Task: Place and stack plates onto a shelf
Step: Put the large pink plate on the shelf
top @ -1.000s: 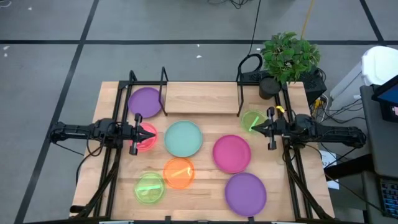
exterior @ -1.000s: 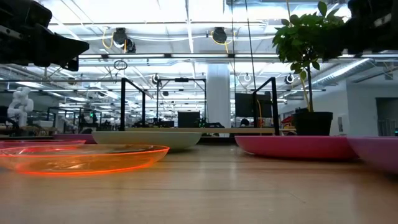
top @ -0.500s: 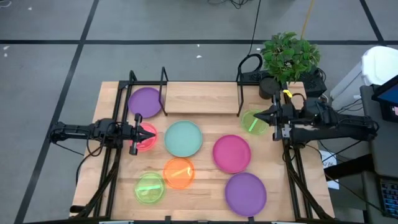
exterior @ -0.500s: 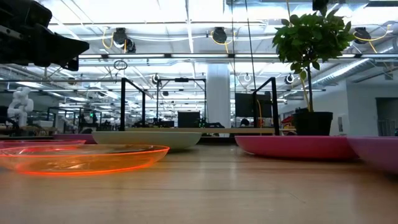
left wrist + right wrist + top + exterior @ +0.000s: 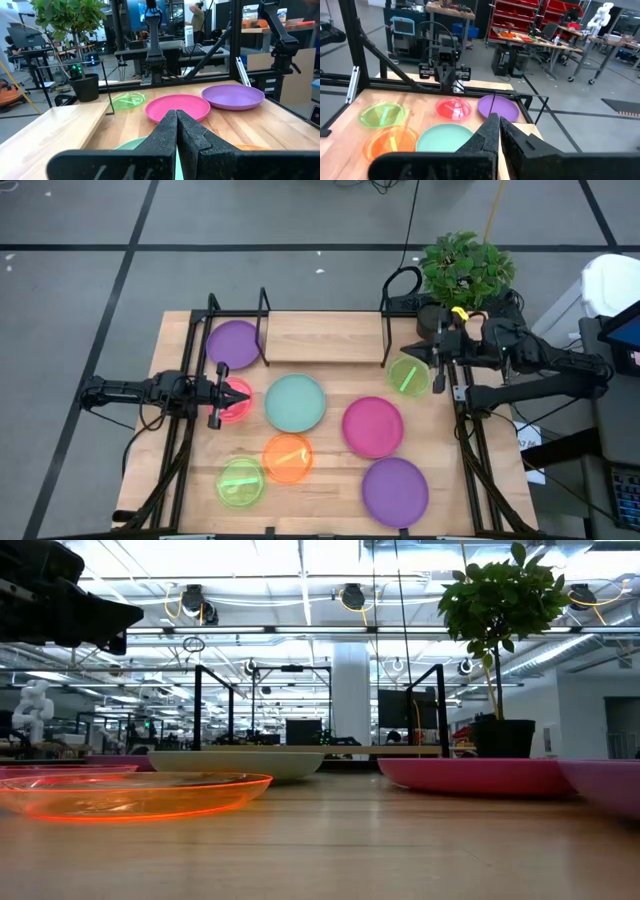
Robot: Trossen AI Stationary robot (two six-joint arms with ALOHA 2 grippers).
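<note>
Eight plates lie on the tabletop in the high view: a purple one beside the shelf's left end, red, teal, magenta, a second purple, orange, and two green. The shelf stands at the far side with a bare plank. My left gripper is shut and hovers over the red plate, high in the low view. My right gripper is shut above the far green plate's far rim.
A potted plant stands at the table's far right corner, close behind my right arm. The shelf's black frames rise at its ends. Bare wood shows along the near left and far left of the table.
My right gripper has moved toward the far edge, from beside the far green plate to above its far rim. It has also risen, since its arm has left the top right of the low view. The plates have not moved.
</note>
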